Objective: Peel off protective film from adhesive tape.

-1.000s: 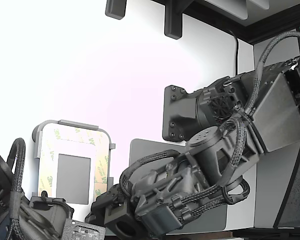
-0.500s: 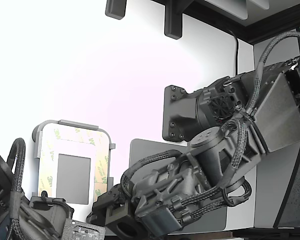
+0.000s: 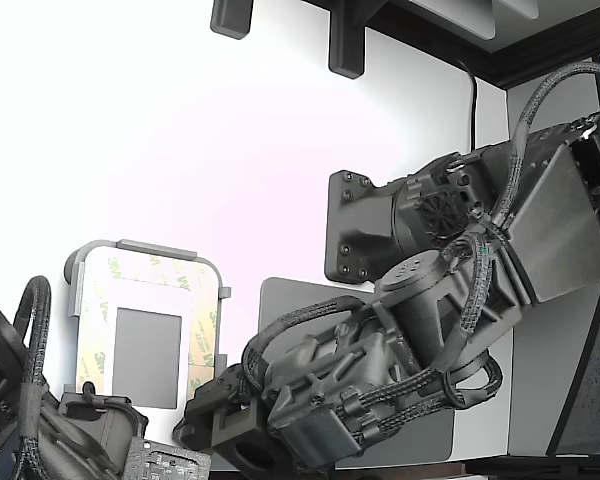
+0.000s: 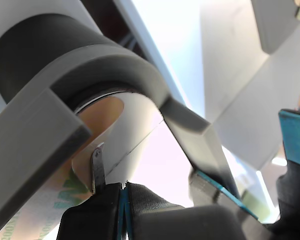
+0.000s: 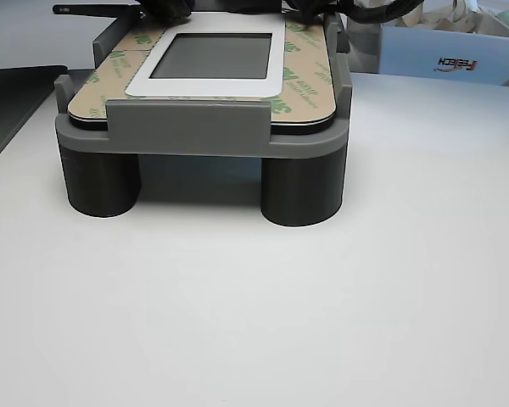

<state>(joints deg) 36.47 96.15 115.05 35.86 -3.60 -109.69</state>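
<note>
White tabletop [image 5: 322, 322] fills the lower half of the other view, where a light grey rounded tray [image 5: 204, 136] stands on dark cylindrical feet [image 5: 301, 191] near the upper centre of the frame. Tan protective film [image 5: 310, 80], printed with green logos, lies flat in strips around a pale frame and its small dark grey rectangle [image 5: 214, 56]; the adhesive tape itself is covered by this film and cannot be told apart from it. In the exterior view the tray [image 3: 145, 325] sits at lower left, the film [image 3: 202, 330] showing as a cream border around the grey rectangle [image 3: 147, 357], and a dark grey rounded mat [image 3: 300, 295] lies just right of it, largely hidden by the cabled arm [image 3: 430, 300] that reaches down from the right edge to the tray's lower right corner. Part of a second arm [image 3: 40, 430] fills the lower left corner. In the wrist view the gripper [image 4: 106, 172] is pressed close under the tray's curved grey rim [image 4: 115, 60], with a thin metal fingertip [image 4: 97, 165] touching the edge of the film [image 4: 45, 200] at lower left. Only that one tip is plain to see, so how far the jaws are parted, and whether they have the film pinched, cannot be told
</note>
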